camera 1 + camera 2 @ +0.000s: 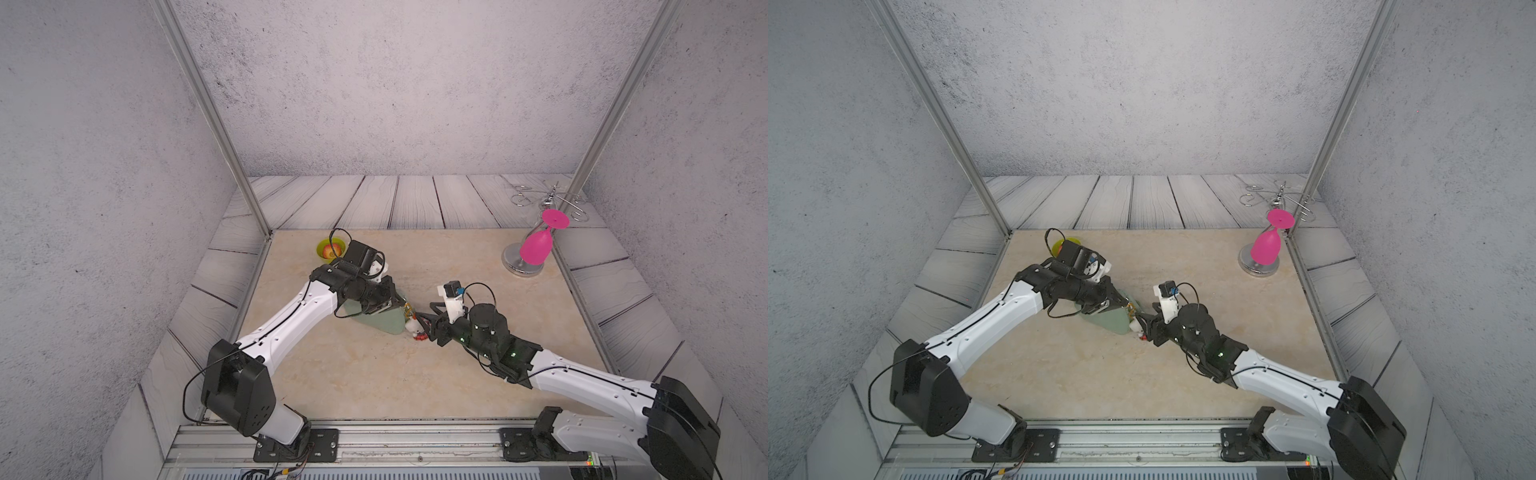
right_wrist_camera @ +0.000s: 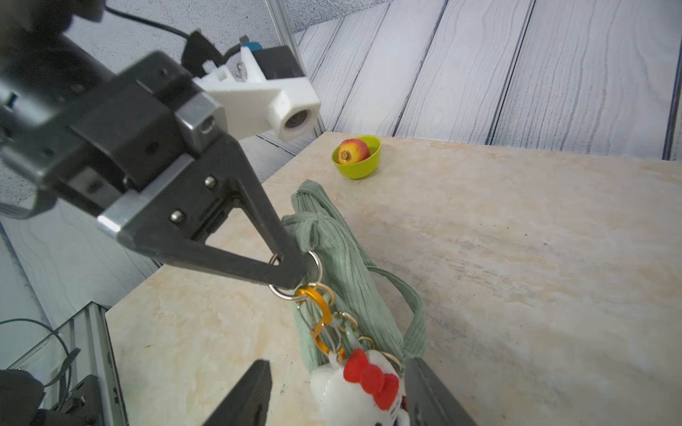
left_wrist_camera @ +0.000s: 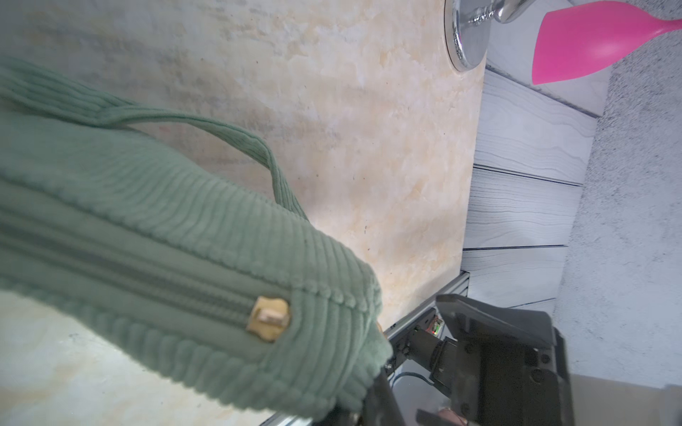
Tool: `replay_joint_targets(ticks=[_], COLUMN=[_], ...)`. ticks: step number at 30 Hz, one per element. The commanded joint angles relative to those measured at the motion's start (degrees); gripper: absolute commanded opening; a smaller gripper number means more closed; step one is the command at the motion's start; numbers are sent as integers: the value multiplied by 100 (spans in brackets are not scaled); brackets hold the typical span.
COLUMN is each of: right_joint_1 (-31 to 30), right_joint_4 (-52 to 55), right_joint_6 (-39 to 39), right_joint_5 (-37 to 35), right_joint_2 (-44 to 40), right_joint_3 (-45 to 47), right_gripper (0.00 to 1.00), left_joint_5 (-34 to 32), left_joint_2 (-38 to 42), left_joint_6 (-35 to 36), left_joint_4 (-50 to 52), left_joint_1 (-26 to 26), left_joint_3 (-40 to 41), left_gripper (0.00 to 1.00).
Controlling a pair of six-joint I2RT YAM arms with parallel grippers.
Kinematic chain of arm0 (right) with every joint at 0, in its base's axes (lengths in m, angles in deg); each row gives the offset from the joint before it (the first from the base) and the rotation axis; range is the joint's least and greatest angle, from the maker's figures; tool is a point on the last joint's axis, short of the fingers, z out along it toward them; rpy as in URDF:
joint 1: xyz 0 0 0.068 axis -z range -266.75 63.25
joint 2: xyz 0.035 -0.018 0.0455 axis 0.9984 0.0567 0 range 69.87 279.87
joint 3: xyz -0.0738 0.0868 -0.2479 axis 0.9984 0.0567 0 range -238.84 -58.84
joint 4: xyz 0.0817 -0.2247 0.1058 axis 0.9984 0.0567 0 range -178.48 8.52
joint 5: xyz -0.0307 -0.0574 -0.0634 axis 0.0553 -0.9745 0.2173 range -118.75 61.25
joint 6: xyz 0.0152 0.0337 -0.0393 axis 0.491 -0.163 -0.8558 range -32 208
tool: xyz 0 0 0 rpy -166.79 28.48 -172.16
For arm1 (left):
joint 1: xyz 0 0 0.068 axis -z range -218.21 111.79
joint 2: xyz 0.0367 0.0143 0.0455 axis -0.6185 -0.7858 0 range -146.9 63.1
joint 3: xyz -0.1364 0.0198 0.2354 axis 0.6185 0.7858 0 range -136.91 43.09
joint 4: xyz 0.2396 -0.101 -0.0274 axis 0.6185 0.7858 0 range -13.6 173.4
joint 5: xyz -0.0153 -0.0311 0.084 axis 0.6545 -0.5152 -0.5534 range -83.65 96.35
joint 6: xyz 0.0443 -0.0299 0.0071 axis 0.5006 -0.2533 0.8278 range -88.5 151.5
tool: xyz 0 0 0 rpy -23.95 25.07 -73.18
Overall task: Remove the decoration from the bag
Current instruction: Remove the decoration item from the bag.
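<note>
At mid-table, L gripper (image 2: pixel 295 274) clamps a ring (image 2: pixel 280 293) on the bag (image 2: pixel 343 265), R gripper (image 2: pixel 337 365) gapes loose round the charm (image 2: pixel 347 402); bowl (image 2: pixel 360 168) w/ apple (image 2: pixel 352 150) far back-left, pink glass (image 1: pixel 536 247) on rack (image 1: pixel 515 259) back-right.

The bag (image 2: pixel 347 273) is showing ribbed sage-green corduroy. At the bag's end, the decoration (image 2: pixel 332 391) is wearing white plush and a red bow.

top views: high, front, looking down, whole table (image 1: pixel 374 374)
left wrist: right on the bag (image 3: pixel 166 239), facing the glass (image 3: pixel 590 40)
right wrist: low, close, facing the bowl (image 2: pixel 358 171); bag shared
</note>
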Motion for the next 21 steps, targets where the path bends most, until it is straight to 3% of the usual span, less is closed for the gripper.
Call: replay_joint_targets(ticks=[1,10,21], right_joint_1=[-57,-432,-871], right_joint_4=[-102,-244,-1284], right_joint_6=[-237,-892,-1459], right_joint_5=[-116,-1036,-2336], right_joint_2=[42,232,795], right_joint_3=[57,66,119], right_gripper=[64,71,68], left_joint_5=[375,613,686], left_joint_2=[164,103,149], left_joint_6=[-437,-1078,-1491], left_joint_4=[-225,-488,-764], left_joint_1=[-76,-105,-106], left_joint_3=[4,85,246], left_gripper=[0,0,0])
